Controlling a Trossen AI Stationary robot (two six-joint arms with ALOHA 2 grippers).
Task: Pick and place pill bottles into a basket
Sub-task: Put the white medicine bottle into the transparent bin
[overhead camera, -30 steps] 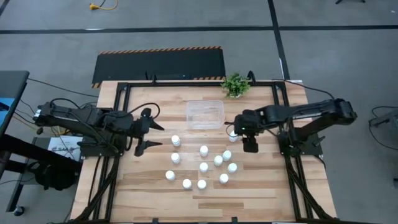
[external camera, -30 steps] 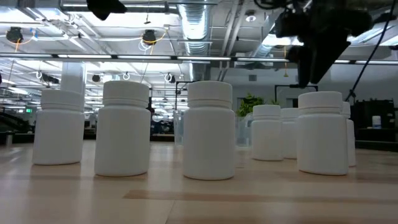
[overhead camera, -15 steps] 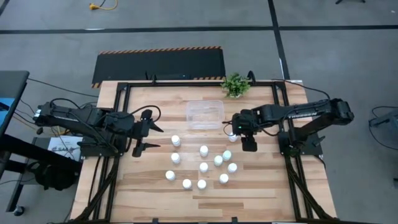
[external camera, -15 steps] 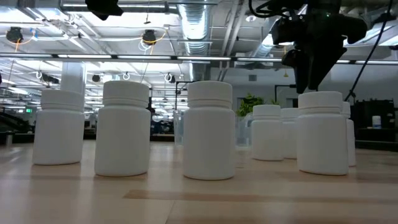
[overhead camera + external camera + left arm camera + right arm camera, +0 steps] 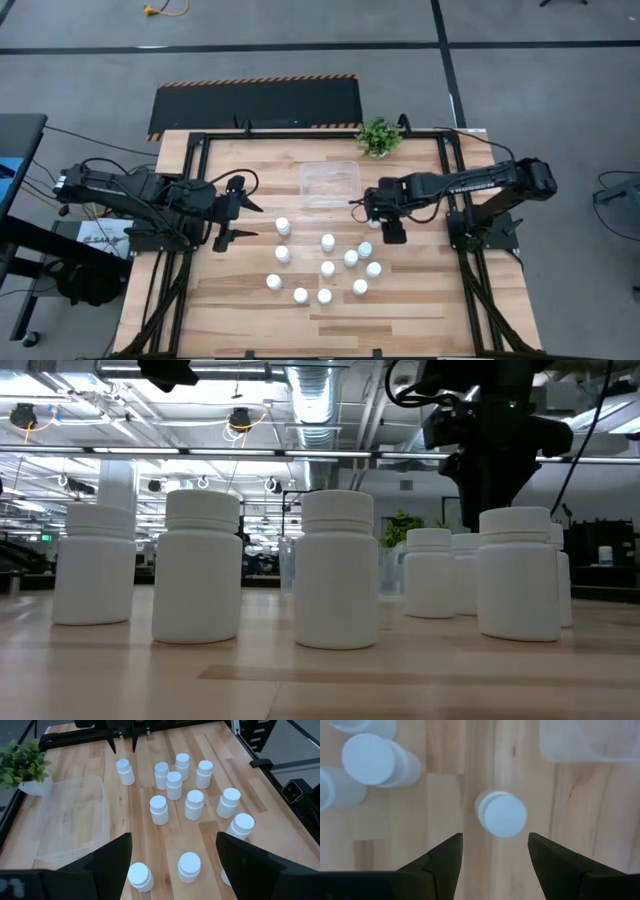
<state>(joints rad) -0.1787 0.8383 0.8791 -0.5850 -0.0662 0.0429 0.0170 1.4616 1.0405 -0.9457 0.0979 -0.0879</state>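
Observation:
Several white pill bottles (image 5: 327, 268) stand upright on the wooden table, one (image 5: 501, 814) apart from the rest, beside the basket. The basket (image 5: 303, 185), a clear shallow bin, lies behind them with nothing in it. My right gripper (image 5: 495, 836) hangs open over that lone bottle, pointing down, with a finger on either side of it and above its cap, not touching it. In the left wrist view the same bottle (image 5: 125, 771) stands under the right fingers. My left gripper (image 5: 243, 219) waits open above the table's left part, clear of the bottles.
A small green potted plant (image 5: 379, 137) stands at the far edge, right of the basket. Black frame rails (image 5: 200, 200) run along the table's left and right sides. Bare wood lies between the bottles and the near edge.
My right gripper has sunk and gone toward the table's left, closing on the lone bottle by the basket, with its fingers still apart. No bottle has moved.

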